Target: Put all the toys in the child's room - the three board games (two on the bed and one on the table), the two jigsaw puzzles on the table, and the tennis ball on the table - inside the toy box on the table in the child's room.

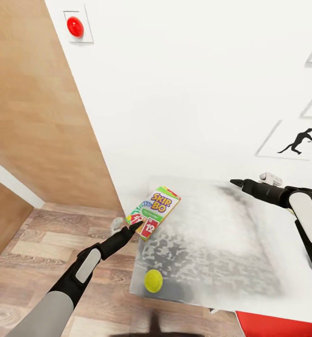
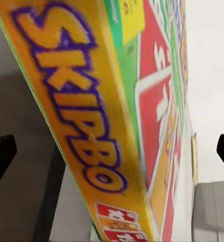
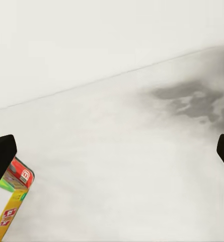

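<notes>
The Skip-Bo board game (image 1: 154, 210) lies tilted at the far left corner of the table (image 1: 212, 234). My left gripper (image 1: 136, 227) is at its near end. In the left wrist view the box (image 2: 91, 116) sits very close between my spread fingers (image 2: 1, 159), so the left gripper (image 2: 112, 151) is open. The tennis ball (image 1: 153, 281) rests near the table's front left edge. My right gripper (image 1: 235, 182) hovers over the table's far right part, open and holding nothing (image 3: 112, 151). The right wrist view catches a corner of the Skip-Bo box (image 3: 11, 201) on the mottled top (image 3: 142, 166).
A white wall runs behind the table, with a baseball silhouette picture (image 1: 296, 140) and a red round button (image 1: 75, 26). Wood-plank floor (image 1: 43, 243) lies to the left. A red seat (image 1: 277, 325) shows at the bottom right. A small grey object (image 1: 116, 224) sits beside the table's left corner.
</notes>
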